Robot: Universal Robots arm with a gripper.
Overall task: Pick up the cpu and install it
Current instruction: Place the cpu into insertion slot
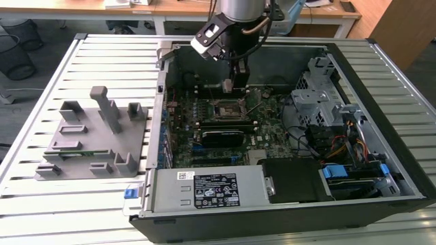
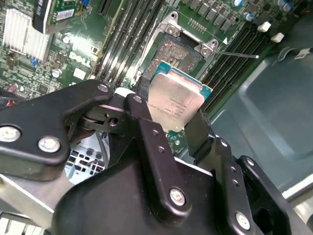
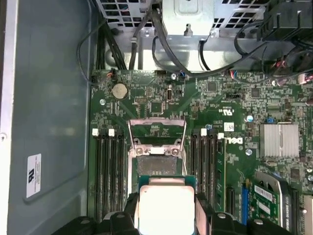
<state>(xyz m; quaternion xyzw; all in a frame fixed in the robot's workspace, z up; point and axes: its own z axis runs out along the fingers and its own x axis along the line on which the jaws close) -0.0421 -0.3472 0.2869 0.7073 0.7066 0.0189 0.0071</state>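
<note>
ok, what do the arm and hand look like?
Arm: silver-grey cylinder, a cable looping at the wrist, a black-and-white block mounted there. Hand: matte black, flat linked bars with silver screws, two fingers.

place: robotics lab | signs: slatted metal bench [image 1: 109, 56], open computer case [image 1: 272, 219], desks [image 1: 75, 9] behind

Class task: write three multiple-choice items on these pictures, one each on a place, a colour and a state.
1. Where is the cpu? A in the end effector, near the socket; B on the table; C seated in the socket.
2. Colour of the fixture block beside the case? A red; B grey; C yellow.
3. The socket is: A empty, frame open; B covered by a cooler; C clamped shut.
Answers: A, the end effector grips it in both wrist views; B, grey in the exterior view; A, bare contacts show.
</note>
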